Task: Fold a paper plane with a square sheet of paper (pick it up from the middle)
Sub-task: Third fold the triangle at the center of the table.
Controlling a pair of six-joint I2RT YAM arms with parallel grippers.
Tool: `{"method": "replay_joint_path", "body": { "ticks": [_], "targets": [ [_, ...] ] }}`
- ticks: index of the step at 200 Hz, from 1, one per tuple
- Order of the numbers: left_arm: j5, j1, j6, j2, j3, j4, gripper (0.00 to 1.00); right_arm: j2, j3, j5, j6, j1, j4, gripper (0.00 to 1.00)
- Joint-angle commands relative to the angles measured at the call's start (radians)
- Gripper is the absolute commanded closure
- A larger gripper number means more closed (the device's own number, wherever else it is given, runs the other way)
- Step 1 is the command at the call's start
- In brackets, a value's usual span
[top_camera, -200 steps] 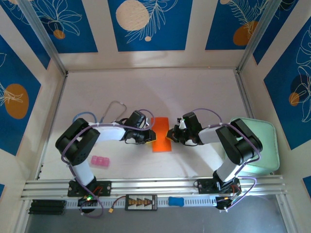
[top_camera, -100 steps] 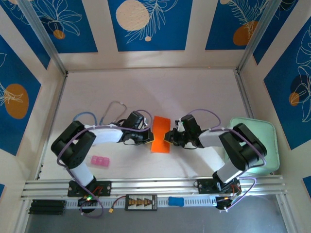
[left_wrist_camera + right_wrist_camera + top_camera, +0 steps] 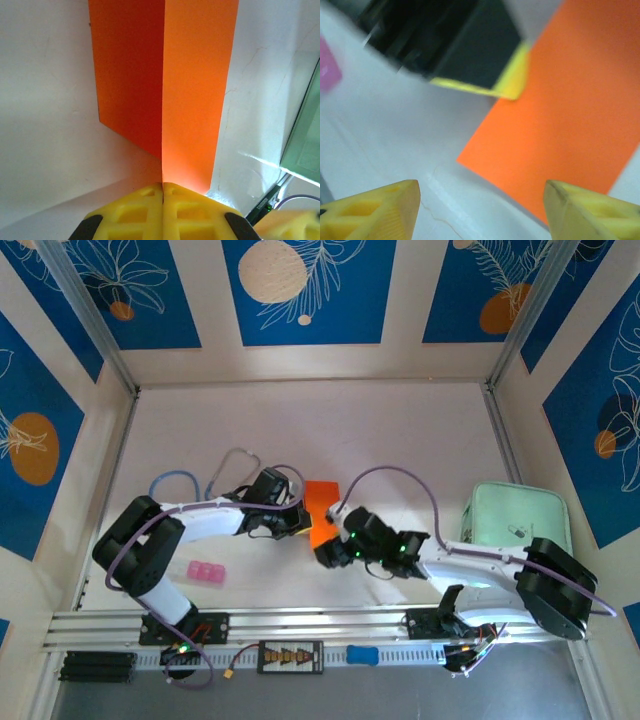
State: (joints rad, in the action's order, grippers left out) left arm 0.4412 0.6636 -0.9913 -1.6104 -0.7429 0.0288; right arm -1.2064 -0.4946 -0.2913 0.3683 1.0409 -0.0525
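The orange square sheet of paper (image 3: 321,502) lies at mid-table, folded along a centre crease. In the left wrist view its two halves (image 3: 196,75) meet at that crease, which runs straight into my left gripper (image 3: 163,186). The left gripper (image 3: 300,524) is shut on the paper's near end at the crease. My right gripper (image 3: 326,554) hangs just in front of the sheet, open and holding nothing. In the right wrist view its yellow fingertips (image 3: 402,200) stand wide apart, and the paper (image 3: 570,115) lies beyond them. A paper plane is out of view.
A small pink block (image 3: 205,573) lies near the left arm's base. A pale green tray (image 3: 515,527) stands at the right. Blue and grey cable loops (image 3: 232,462) lie behind the left arm. Walls close in the table.
My right gripper let go of the paper, opened, and swung down and left, towards the front edge. My left gripper closed fully on the paper's crease. The sheet shifted slightly left and turned.
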Motion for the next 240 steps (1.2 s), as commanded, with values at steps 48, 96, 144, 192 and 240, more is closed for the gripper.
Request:
{"method": "replay_joint_path", "body": {
  "ticks": [48, 96, 144, 192, 240],
  "targets": [
    [0.067, -0.015, -0.072, 0.033, 0.027, 0.029, 1.00, -0.213, -0.012, -0.438, -0.478, 0.224, -0.288, 0.34],
    [0.070, -0.016, -0.073, 0.039, 0.030, 0.029, 1.00, -0.313, -0.028, -0.551, -0.490, 0.245, -0.336, 0.40],
    [0.071, -0.019, -0.069, 0.038, 0.025, 0.025, 1.00, -0.322, -0.024, -0.544, -0.459, 0.245, -0.328, 0.61],
    [0.067, -0.019, -0.061, 0.041, 0.019, 0.014, 0.99, -0.292, -0.016, -0.523, -0.427, 0.242, -0.311, 0.70],
    [0.062, -0.020, -0.058, 0.050, 0.020, 0.016, 0.99, -0.274, -0.014, -0.503, -0.399, 0.232, -0.292, 0.77]
  ]
}}
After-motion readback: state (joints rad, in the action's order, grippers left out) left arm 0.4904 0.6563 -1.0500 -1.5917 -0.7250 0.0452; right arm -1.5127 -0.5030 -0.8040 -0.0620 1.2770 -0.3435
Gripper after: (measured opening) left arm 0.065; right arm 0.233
